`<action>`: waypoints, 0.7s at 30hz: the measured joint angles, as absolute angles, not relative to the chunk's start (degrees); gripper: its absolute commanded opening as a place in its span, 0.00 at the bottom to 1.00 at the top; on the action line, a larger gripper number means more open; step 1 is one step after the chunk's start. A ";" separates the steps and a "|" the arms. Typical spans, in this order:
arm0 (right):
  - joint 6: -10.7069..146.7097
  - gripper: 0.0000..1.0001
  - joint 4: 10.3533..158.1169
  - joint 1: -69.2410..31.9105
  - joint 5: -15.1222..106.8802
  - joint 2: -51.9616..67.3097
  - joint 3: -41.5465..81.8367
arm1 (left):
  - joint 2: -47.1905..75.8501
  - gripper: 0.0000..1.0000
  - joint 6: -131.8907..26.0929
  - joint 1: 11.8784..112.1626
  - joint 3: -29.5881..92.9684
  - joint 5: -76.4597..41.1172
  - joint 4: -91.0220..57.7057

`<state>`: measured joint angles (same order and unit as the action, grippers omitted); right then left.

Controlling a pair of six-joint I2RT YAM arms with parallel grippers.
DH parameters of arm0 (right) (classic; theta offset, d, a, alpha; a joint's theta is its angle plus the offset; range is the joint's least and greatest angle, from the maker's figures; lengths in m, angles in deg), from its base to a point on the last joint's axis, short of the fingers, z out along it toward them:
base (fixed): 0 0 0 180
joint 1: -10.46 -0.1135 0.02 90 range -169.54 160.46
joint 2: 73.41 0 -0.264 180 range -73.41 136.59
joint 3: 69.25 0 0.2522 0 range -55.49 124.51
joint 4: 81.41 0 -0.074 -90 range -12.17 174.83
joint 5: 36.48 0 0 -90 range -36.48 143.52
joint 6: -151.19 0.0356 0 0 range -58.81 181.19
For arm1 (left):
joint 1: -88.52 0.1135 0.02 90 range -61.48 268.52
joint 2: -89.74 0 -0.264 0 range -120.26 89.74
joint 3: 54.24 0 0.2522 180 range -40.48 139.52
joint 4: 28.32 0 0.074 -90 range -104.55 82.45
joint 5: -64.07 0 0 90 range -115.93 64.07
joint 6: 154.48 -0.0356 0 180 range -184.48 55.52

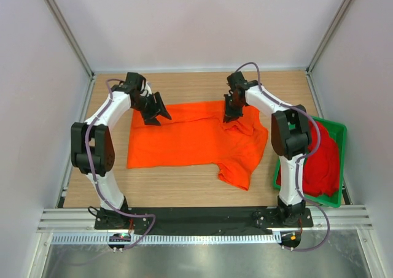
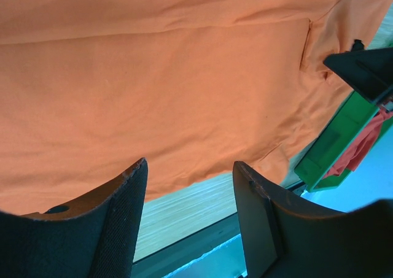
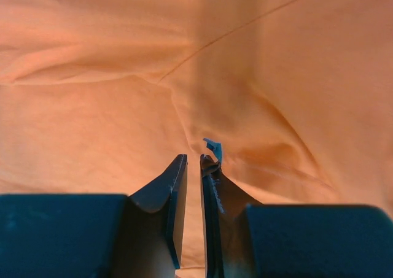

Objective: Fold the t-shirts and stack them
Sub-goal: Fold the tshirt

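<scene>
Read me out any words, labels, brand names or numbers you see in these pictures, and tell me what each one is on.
No readable text anywhere.
Orange t-shirt: plain, no print.
Red t-shirt and green tray: no lettering visible.
Small pale scrap in the right wrist view: too small and blurred to read.

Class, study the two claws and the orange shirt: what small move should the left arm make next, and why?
Probably lower the left claw onto the far left corner of the orange shirt and close it. That claw hangs open over the corner, gripping nothing, while the right claw is down at the shirt's far right side.
</scene>
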<state>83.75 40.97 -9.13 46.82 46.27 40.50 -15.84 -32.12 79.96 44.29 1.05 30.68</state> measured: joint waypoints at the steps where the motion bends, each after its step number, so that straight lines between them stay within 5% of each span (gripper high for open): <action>1: 83.51 0.23 40.93 -9.29 46.21 47.30 40.95 | -15.58 0.59 -32.14 79.96 44.10 1.05 30.68; 9: 82.18 0.31 39.86 -9.88 44.61 51.04 41.85 | -13.94 0.59 -32.21 79.96 42.70 1.07 30.72; 21: 79.23 0.30 38.88 -13.31 50.19 51.04 41.85 | -13.90 0.59 -32.21 79.96 42.52 1.09 30.74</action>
